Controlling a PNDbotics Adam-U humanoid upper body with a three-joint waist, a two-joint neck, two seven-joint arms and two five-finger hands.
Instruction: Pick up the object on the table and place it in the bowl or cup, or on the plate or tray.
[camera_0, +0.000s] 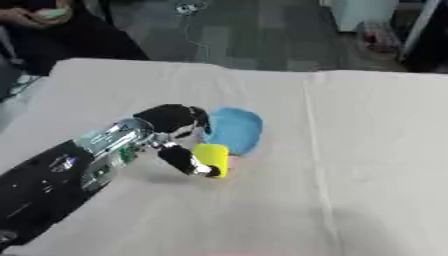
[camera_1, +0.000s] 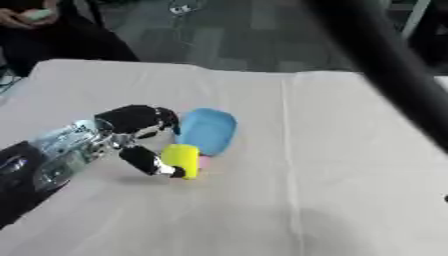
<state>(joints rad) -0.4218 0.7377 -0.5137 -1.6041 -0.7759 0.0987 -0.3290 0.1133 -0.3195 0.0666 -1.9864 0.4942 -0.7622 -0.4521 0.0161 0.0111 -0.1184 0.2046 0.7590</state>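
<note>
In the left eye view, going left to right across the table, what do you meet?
Left arm → left hand → yellow object → blue plate → bare white tablecloth.

One white-cloth-covered bench (camera_0: 367, 150) carries everything. On it lies one flat, rounded light-blue plate-like dish (camera_0: 238, 129), at about one o'clock from one yellow rounded-square object (camera_0: 212, 159). A single small pink patch (camera_1: 204, 161) shows at the yellow object's three o'clock edge; it may be a separate thing. One black robot hand (camera_0: 179, 135) is in view.
</note>
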